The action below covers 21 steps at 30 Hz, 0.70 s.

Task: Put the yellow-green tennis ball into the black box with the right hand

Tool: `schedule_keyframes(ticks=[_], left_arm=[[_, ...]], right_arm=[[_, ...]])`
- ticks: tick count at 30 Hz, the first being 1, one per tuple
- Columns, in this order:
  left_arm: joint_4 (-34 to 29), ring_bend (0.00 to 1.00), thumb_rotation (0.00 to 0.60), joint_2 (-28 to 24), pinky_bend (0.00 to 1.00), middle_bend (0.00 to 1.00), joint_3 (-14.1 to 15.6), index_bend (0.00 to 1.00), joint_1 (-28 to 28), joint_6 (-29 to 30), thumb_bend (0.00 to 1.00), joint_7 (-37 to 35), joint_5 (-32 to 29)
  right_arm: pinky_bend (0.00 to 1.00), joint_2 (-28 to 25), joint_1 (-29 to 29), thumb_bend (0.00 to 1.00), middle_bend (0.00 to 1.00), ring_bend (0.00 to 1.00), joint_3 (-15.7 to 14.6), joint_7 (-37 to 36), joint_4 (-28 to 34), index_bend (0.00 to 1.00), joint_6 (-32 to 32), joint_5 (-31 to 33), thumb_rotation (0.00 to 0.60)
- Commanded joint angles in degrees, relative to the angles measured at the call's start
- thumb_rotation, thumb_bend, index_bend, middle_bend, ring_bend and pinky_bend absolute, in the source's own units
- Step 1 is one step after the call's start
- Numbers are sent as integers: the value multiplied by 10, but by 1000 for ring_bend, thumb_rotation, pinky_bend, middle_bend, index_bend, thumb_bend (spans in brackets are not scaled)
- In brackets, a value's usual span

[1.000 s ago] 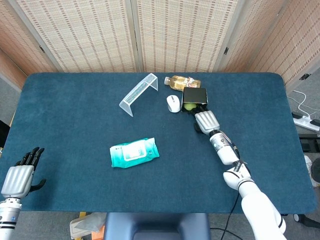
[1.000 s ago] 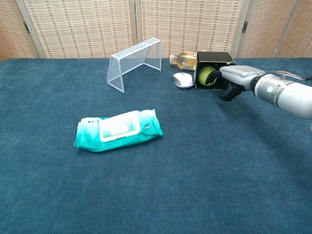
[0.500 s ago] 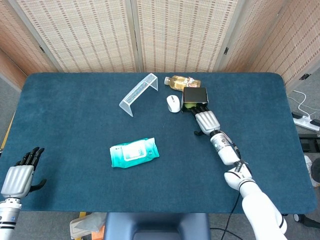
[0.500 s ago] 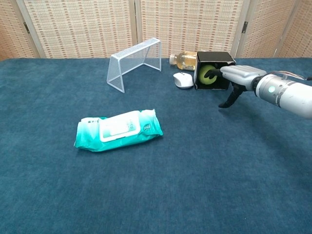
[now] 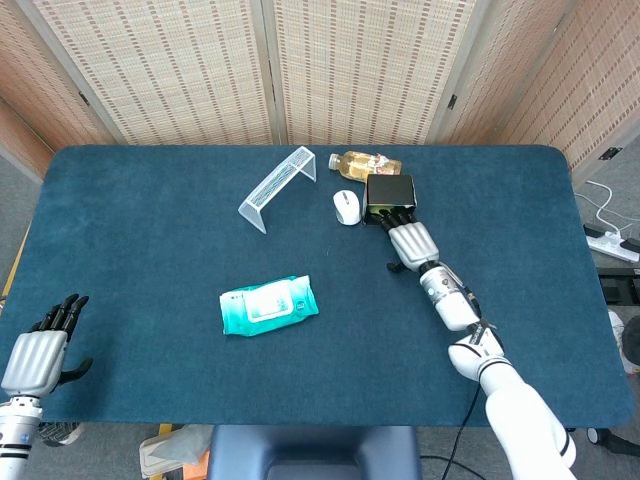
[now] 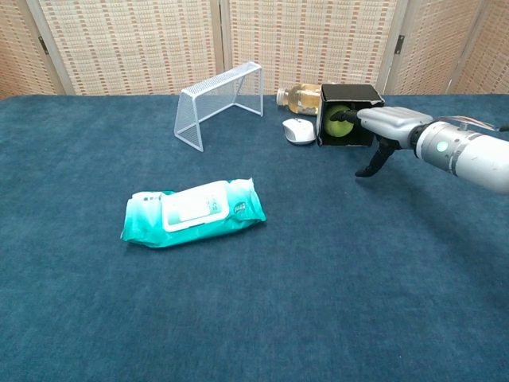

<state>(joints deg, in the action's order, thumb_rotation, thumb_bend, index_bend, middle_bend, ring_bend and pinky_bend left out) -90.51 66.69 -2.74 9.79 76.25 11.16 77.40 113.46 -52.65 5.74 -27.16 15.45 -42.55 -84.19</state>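
The black box lies on its side at the back of the table, its mouth facing me. The yellow-green tennis ball sits inside it; the head view does not show the ball. My right hand is at the box's mouth, its straight fingers reaching in against the ball and its thumb hanging down apart from them. It grips nothing. My left hand rests open at the table's near left corner, far from the box.
A white mouse lies just left of the box, with a bottle lying behind it. A wire rack stands further left. A teal wipes pack lies mid-table.
The ball went from the box's mouth deeper inside, and the head view no longer shows it. My right hand's fingers followed it in and the thumb swung away. The left hand stayed still.
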Motion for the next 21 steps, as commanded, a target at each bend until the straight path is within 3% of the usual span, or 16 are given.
schedule_keyframes(ticks=[1,8,12,17,21], left_arm=[[-1,153,600,-1,367,170,0,83,0,0,265,-3,1],[-2,153,600,-3,367,170,2,83,-1,2,266,-8,6],[-1,153,600,-3,367,171,2,83,-2,4,266,-10,8],[3,153,600,0,368,171,1,83,-3,8,266,-3,7],[3,154,600,1,368,171,2,83,-3,9,266,0,8]], right_arm=[[73,-5,2,173,23,0,-1,-2,11,0,-8,-1,600],[73,-29,22,166,70,0,-6,7,53,24,-60,-9,600],[73,-58,51,135,179,0,-11,37,98,94,-127,-17,600],[121,-127,120,112,315,39,-9,119,214,235,-258,-21,600],[121,-203,189,113,335,51,-5,233,349,280,-339,-3,600]])
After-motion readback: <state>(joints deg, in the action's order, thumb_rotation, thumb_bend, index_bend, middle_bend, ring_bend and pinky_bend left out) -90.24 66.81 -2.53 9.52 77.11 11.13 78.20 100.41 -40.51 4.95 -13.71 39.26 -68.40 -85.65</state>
